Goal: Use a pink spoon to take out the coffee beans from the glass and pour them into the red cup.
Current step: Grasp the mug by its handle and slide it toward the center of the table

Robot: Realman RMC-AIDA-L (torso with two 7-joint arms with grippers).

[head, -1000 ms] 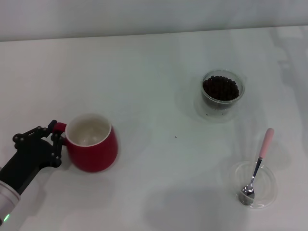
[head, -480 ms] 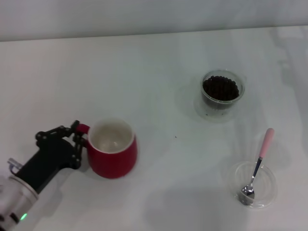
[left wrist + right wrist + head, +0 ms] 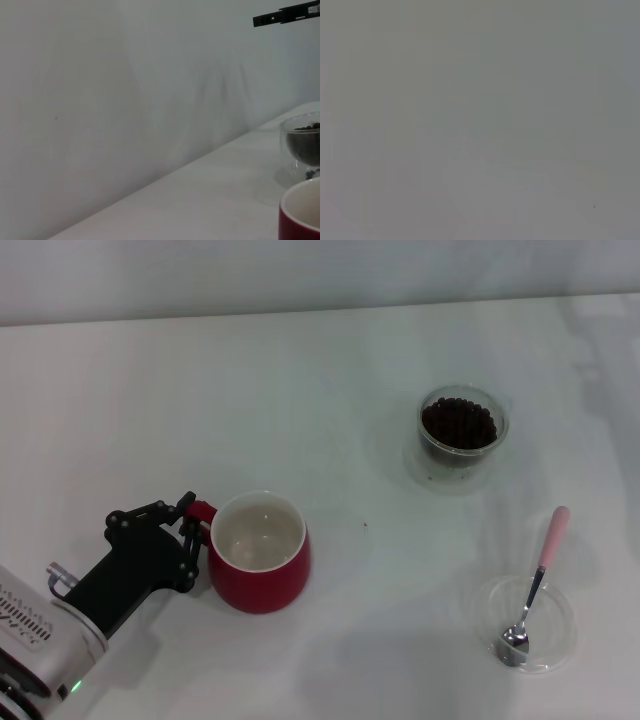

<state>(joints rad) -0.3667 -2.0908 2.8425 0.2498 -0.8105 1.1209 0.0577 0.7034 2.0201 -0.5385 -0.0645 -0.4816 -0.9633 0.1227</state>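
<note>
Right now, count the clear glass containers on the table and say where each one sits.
2. The glass holding coffee beans stands at the far right. The shallow dish sits near right, with the pink spoon resting in it.

Lab-like test setup: bare white table (image 3: 320,370), plain grey wall (image 3: 100,75) behind.

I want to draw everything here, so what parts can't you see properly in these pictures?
- Right gripper: only partly in view, at the top right of the left wrist view; the right wrist view is only grey blur.
- Red cup: its handle is hidden by the left gripper in the head view; the left wrist view cuts it off.
- Glass: cut off in the left wrist view.
- Coffee beans: too small to count.
</note>
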